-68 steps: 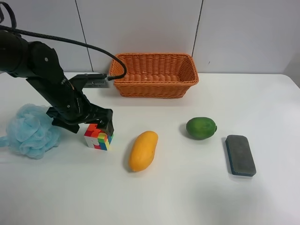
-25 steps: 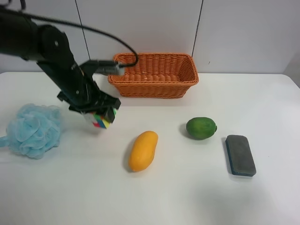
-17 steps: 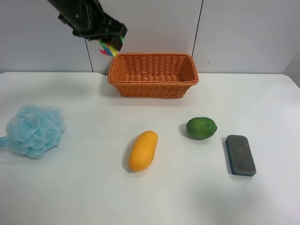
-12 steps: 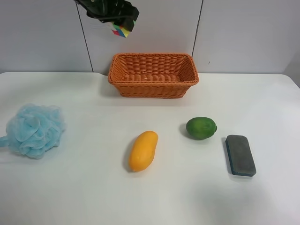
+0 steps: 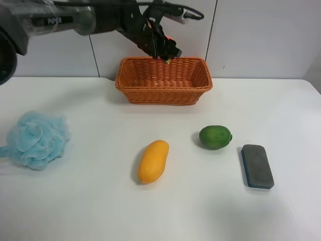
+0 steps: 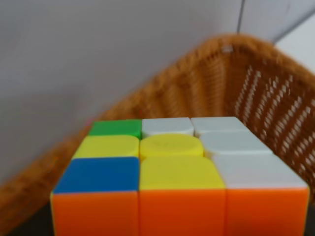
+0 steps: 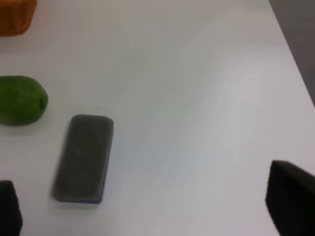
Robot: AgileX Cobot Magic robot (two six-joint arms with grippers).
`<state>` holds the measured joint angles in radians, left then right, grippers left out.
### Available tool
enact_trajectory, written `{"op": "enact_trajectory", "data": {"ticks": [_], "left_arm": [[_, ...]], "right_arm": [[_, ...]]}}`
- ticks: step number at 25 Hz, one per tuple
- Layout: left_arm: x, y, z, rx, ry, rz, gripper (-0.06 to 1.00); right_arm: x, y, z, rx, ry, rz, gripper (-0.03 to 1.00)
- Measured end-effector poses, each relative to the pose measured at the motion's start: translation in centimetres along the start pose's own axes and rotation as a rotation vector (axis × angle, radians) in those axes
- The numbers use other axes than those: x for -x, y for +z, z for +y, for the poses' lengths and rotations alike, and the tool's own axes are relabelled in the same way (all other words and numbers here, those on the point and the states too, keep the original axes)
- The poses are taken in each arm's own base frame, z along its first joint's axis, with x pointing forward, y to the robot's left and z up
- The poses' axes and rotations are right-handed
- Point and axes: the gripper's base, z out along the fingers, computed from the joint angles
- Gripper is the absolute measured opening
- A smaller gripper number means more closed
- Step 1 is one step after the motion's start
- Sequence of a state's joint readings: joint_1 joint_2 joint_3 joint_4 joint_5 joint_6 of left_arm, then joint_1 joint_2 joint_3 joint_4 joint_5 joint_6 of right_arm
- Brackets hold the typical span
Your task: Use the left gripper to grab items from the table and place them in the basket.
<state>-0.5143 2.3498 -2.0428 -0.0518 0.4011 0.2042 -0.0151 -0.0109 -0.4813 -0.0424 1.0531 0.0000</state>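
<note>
- The left tool (image 5: 164, 47) hangs above the back rim of the basket (image 5: 163, 94) and pinches the puzzle cube (image 6: 172, 172). The left wrist view shows the cube close before the camera, with the wicker wall behind and below it.
- The fingers themselves are hidden in that view. I judge the grip from the cube staying up in the air.
- Progress, as I judge it: 0 of 5 items lie in the basket, and I see nothing inside it. The cube is item 1, carried to the place but not yet let go.
- 4 items remain on the table (image 5: 90, 206): the light-blue pouf (image 5: 36, 139), the mango (image 5: 153, 161), the green fruit (image 5: 215, 136) and the eraser block (image 5: 257, 166).
- The cube has no long axis (all sides are equal). One face is turned up toward the wrist camera and the orange row faces it.
- The basket's long axis runs across the exterior high view, so there is much room along it for the drop.
- The mango lies lengthwise toward the basket, a little slanted. The eraser also lies near-to-far.
- The right tool (image 7: 150, 209) is spread wide off to the near side, outside the exterior high view, and touches nothing.
</note>
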Motion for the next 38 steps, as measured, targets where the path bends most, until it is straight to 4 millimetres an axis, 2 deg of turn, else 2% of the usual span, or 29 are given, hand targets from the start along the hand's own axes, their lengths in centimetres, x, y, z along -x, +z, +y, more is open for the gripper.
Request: {"op": "enact_trajectory", "data": {"ticks": [5,17,18,20,22,29,31,34,38], "left_arm": [[-2.4,2.4,-0.5,-0.010,0.000,0.049,0.57],[-2.3,2.5,-0.4,-0.007,0.003,0.033,0.58],[-2.3,2.5,-0.4,-0.007,0.003,0.033,0.62],[-2.3,2.5,-0.4,-0.006,0.002,0.028,0.85],[-2.3,2.5,-0.4,-0.007,0.001,0.028,0.94],[-2.7,2.3,-0.6,-0.024,-0.003,0.090,0.99],[-2.5,1.5,-0.6,-0.035,-0.004,0.131,0.99],[-1.1,-1.0,-0.4,-0.044,0.004,0.197,0.99],[1.4,-6.7,0.7,0.019,0.040,0.307,0.99]], "right_arm": [[0.0,0.0,0.0,0.000,0.000,0.000,0.99],[0.0,0.0,0.0,0.000,0.000,0.000,0.99],[0.0,0.0,0.0,0.000,0.000,0.000,0.99],[0.0,0.0,0.0,0.000,0.000,0.000,0.99],[0.0,0.0,0.0,0.000,0.000,0.000,0.99],[0.0,0.0,0.0,0.000,0.000,0.000,0.99],[0.0,0.0,0.0,0.000,0.000,0.000,0.99],[0.0,0.0,0.0,0.000,0.000,0.000,0.99],[0.0,0.0,0.0,0.000,0.000,0.000,0.99]]}}
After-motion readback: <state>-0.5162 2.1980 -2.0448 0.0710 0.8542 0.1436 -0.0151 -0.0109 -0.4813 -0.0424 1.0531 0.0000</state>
